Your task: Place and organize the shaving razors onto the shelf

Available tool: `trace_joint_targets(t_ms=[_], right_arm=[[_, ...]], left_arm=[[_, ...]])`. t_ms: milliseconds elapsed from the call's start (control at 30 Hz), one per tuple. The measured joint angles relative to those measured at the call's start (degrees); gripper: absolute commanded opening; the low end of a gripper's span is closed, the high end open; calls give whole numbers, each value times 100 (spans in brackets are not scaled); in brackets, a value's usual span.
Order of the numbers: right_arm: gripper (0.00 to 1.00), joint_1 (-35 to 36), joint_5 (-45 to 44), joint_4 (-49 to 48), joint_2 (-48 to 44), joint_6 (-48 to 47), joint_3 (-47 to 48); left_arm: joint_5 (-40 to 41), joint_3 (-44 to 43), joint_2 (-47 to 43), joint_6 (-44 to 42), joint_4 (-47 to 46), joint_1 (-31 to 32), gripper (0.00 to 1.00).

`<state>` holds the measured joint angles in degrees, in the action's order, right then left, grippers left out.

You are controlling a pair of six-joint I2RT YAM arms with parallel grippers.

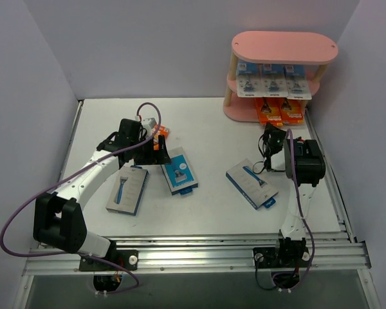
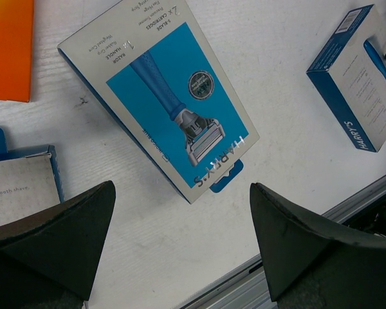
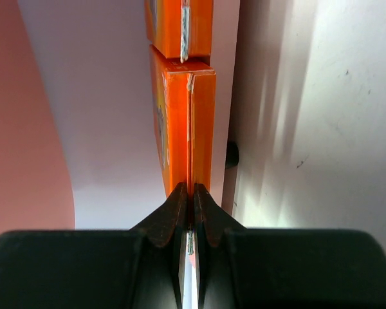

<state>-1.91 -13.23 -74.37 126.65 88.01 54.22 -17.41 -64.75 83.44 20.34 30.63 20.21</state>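
Currently, the white rectangular table (image 1: 212, 212) carries three large blue-grey cardboard razor boxes. They lie flat and apart: left box (image 1: 127, 190), middle box (image 1: 179, 170), right box (image 1: 252, 183). The three-tier pink shelf with oval boards and light wooden posts (image 1: 284, 46) stands at the far right corner. Its middle tier holds a row of white-blue blister cards (image 1: 273, 84), and its bottom tier holds small orange boxes (image 1: 280, 111). One loose orange box (image 1: 161, 134) lies on the table beside the left wrist.

Left gripper (image 2: 181, 193): jaws spread fully, nothing held, positioned above the near end of the middle box. That box lies diagonal to the jaw line.

Right gripper (image 3: 188, 193): jaws pressed together, nothing visibly held, tips aimed at the shelved orange boxes. Contact with them cannot be confirmed.

Probable hazards:
- A straight descent of the left gripper may land a finger on the box face, because the box is skewed. The box would then slide or pivot.
- The left box sits near one left finger and may be nudged.
- Forward travel of the closed right gripper would push the orange boxes out of line or off the tier.
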Motion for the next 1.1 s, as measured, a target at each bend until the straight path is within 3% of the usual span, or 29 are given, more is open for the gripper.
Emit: trace_joint_targets(t_ms=[833, 967, 1000, 1100], right_arm=[[0, -236, 400, -118, 367, 4, 393], [9, -258, 461, -144, 407, 11, 409], [18, -262, 472, -166, 428, 15, 420], [34, -271, 490, -146, 450, 31, 422]], left_arm=[[2, 0, 103, 0, 4, 0, 95], [4, 0, 116, 0, 4, 0, 95], [4, 0, 118, 0, 4, 0, 94], [7, 0, 118, -2, 4, 0, 95]])
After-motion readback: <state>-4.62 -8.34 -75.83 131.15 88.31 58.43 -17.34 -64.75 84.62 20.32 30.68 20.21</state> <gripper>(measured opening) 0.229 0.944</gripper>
